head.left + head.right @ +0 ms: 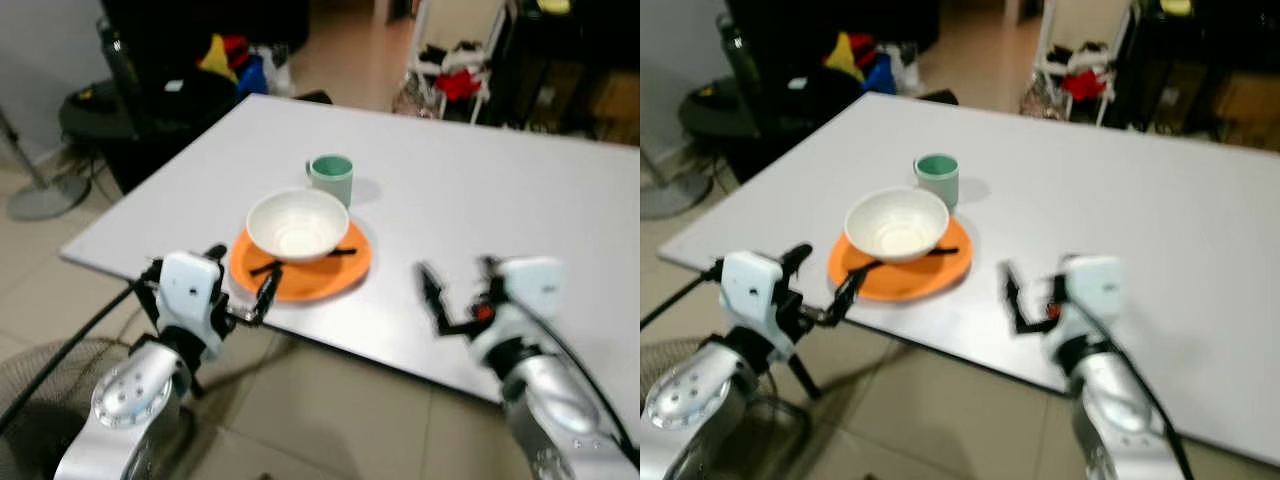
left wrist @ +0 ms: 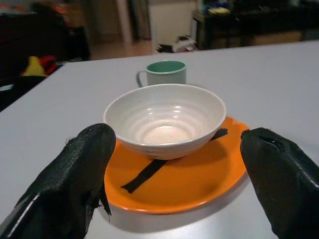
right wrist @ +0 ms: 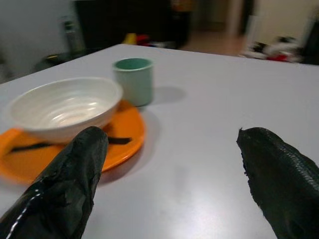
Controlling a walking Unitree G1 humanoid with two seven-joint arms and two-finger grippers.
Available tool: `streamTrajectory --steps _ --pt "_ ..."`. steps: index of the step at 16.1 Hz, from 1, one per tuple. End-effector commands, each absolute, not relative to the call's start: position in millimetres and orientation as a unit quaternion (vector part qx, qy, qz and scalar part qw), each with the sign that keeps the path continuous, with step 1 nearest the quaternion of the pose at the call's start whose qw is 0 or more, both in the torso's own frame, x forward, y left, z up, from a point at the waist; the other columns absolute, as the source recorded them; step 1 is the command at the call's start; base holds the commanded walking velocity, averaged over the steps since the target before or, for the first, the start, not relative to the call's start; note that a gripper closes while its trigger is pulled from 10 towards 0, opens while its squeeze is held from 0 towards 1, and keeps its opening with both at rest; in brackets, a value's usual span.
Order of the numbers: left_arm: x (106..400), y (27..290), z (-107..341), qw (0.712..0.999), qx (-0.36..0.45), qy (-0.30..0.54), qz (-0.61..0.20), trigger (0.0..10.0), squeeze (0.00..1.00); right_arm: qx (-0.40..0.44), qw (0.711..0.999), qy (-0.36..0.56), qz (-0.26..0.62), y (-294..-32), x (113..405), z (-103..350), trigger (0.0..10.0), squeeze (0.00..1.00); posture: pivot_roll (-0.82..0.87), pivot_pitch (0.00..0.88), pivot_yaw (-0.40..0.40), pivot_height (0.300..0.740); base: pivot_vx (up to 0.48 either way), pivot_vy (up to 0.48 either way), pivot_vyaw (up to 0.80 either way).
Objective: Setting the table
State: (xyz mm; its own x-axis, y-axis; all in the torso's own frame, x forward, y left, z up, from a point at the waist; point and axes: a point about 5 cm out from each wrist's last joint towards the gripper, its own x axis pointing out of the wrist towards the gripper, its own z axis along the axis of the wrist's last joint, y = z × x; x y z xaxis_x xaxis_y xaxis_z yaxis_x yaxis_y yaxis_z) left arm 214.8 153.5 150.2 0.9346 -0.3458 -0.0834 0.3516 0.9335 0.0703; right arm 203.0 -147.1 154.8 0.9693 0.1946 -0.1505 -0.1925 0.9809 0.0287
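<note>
Where orange plate (image 1: 310, 275): white bowl (image 1: 297, 224)

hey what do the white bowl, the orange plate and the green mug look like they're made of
White bowl: likely glazed ceramic; glossy, with ridged rings inside.
Orange plate: smooth, even colour with a soft sheen; plastic or melamine perhaps, glazed ceramic possible.
Green mug: probably ceramic, thick-walled, matte-looking; hard to be sure.

We see a fan base (image 1: 38, 200) on the tiled floor (image 1: 330, 410), a yellow toy (image 1: 216, 55), and a white rack (image 1: 455, 60) beyond.
</note>
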Motion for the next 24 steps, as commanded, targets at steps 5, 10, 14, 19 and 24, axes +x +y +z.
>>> streamTrajectory --steps 5,10,14,19,24 --pt "214.3 159.6 151.8 0.987 0.065 0.031 -0.147 10.0 0.00 0.005 0.986 0.087 0.140 -142.8 207.5 151.7 10.0 1.00 0.15 0.000 0.036 0.740 0.000 0.000 0.80" --pt "213.1 161.0 156.6 0.985 0.070 0.032 -0.152 10.0 0.00 0.016 0.990 0.063 0.127 -140.2 208.3 157.7 10.0 1.00 0.16 0.000 0.045 0.740 0.000 0.000 0.80" --pt "221.4 159.0 156.2 0.987 0.078 0.031 -0.138 10.0 0.00 0.024 0.987 0.071 0.141 -135.7 202.8 155.9 10.0 1.00 0.14 0.000 0.072 0.740 0.000 0.000 0.80" --pt "226.1 155.7 158.0 0.987 0.070 0.027 -0.144 10.0 0.00 0.021 0.984 0.083 0.154 -133.9 202.0 153.4 10.0 1.00 0.11 0.000 0.076 0.740 0.000 0.000 0.80" --pt "222.1 160.6 158.2 0.989 0.065 0.027 -0.127 10.0 0.00 0.019 0.981 0.086 0.172 -131.2 204.9 152.9 10.0 1.00 0.14 0.000 0.049 0.740 0.000 0.000 0.80"
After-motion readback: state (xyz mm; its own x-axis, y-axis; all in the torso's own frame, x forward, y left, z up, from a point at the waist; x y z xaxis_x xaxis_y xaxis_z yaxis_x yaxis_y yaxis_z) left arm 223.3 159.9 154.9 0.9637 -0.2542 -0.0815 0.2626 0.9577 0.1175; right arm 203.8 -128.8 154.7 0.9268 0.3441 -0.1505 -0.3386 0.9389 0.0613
